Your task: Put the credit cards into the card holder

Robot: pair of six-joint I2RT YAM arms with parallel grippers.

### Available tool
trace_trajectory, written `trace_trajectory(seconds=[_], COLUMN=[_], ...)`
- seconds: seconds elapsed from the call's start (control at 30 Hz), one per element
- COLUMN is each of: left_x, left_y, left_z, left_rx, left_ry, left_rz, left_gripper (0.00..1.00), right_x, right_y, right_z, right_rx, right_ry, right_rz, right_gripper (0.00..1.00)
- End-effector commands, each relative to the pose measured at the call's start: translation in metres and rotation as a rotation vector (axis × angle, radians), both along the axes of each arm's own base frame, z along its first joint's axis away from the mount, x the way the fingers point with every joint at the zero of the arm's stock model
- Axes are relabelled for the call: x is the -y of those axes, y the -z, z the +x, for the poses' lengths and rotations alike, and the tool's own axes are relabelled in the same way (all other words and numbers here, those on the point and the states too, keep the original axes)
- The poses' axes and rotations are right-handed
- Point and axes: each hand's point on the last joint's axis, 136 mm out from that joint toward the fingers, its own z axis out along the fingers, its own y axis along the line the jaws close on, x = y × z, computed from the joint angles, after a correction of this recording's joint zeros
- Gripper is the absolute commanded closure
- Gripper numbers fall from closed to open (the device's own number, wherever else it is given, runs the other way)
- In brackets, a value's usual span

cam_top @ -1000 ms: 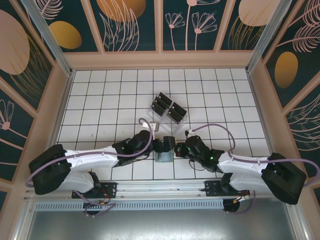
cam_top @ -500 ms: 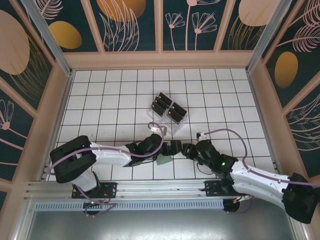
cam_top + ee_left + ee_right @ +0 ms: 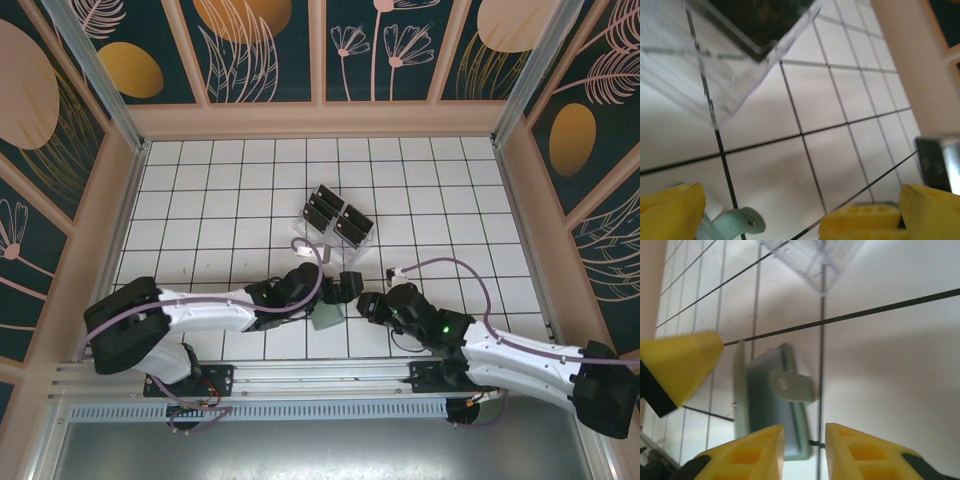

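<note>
Our credit cards [image 3: 348, 224] sit in the rack [image 3: 301, 236], none apparently in the card holder [image 3: 325, 318] yet. Left tool [image 3: 347, 287] gapes wide; right tool [image 3: 804, 442] barely parted, gripping nothing.

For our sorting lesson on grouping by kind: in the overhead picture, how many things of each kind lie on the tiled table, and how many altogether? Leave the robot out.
black cards, standing in the rack: 5
clear rack: 1
green card holder: 1
Total: 7

no legible text or numbers, credit cards [image 3: 322, 208] too small to read
</note>
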Motion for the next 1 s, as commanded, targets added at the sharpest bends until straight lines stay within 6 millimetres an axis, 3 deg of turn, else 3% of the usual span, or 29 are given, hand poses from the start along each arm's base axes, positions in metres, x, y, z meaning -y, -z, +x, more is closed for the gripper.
trace_trajectory(seconds=[0.0,0.23,0.33,0.43,0.67,0.97], left_x=[-0.027,-0.095,-0.120,-0.138,-0.153,-0.143], left_y=[-0.017,0.001,0.015,0.029,0.048,0.059], left_z=[0.012,0.021,0.019,0.015,0.007,0.007], left_rx=[0.066,0.014,-0.007,-0.019,-0.037,-0.044], left_ry=[-0.084,-0.228,-0.265,-0.279,-0.250,-0.176], left_rz=[0.093,0.180,0.226,0.298,0.423,0.486], left_gripper=[0.01,0.01,0.01,0.01,0.01,0.01], right_x=[-0.020,-0.068,-0.081,-0.082,-0.068,-0.074], right_y=[-0.027,-0.049,-0.043,-0.030,-0.005,0.014], right_z=[-0.001,-0.018,-0.018,-0.014,-0.002,0.004], right_rx=[0.042,0.094,0.096,0.090,0.053,0.021], right_ry=[-0.021,-0.136,-0.170,-0.169,-0.125,-0.144], right_rz=[0.042,-0.007,-0.061,-0.120,-0.148,-0.141], right_gripper=[0.78,0.89,0.93,1.00,1.00,1.00])
